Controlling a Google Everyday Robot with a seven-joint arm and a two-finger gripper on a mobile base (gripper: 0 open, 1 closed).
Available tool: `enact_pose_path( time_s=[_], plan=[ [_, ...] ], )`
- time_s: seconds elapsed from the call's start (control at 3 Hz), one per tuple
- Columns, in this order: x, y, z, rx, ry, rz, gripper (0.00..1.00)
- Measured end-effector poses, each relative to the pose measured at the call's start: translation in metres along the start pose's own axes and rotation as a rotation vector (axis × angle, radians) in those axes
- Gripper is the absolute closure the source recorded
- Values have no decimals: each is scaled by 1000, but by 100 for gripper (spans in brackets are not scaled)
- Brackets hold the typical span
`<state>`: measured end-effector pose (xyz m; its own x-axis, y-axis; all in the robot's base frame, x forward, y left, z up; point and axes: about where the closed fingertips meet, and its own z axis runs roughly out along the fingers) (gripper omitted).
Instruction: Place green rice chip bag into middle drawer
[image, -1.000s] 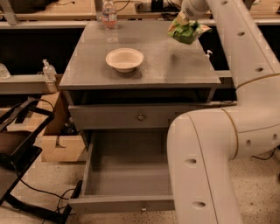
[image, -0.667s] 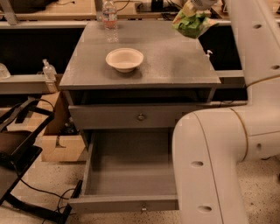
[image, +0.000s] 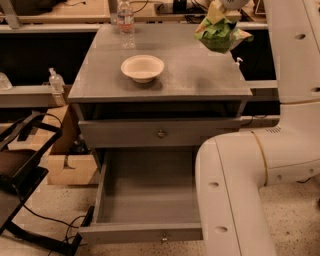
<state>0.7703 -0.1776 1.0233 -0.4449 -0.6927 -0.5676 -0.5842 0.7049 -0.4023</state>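
The green rice chip bag (image: 220, 34) hangs in the air above the back right of the grey cabinet top (image: 195, 70). My gripper (image: 220, 11) is at the top of the view, shut on the bag's upper edge; its fingers are partly cut off by the frame. The middle drawer (image: 145, 200) stands pulled open below, empty, with a small knob on its front at the bottom. The white arm runs down the right side and covers the drawer's right part.
A cream round bowl (image: 142, 67) sits on the cabinet top, a water bottle (image: 125, 20) behind it. The upper drawer front (image: 160, 133) is closed. A cardboard box (image: 70, 167), a small bottle (image: 56, 85) and a black frame (image: 20, 170) stand at left.
The gripper has lifted the bag higher and carried it a little to the right above the cabinet top. The bowl and drawer have not moved.
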Motion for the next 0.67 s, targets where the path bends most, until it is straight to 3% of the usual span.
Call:
enact_pose_path(
  time_s=[0.67],
  plan=[
    [-1, 3, -7, 4, 2, 11, 100]
  ],
)
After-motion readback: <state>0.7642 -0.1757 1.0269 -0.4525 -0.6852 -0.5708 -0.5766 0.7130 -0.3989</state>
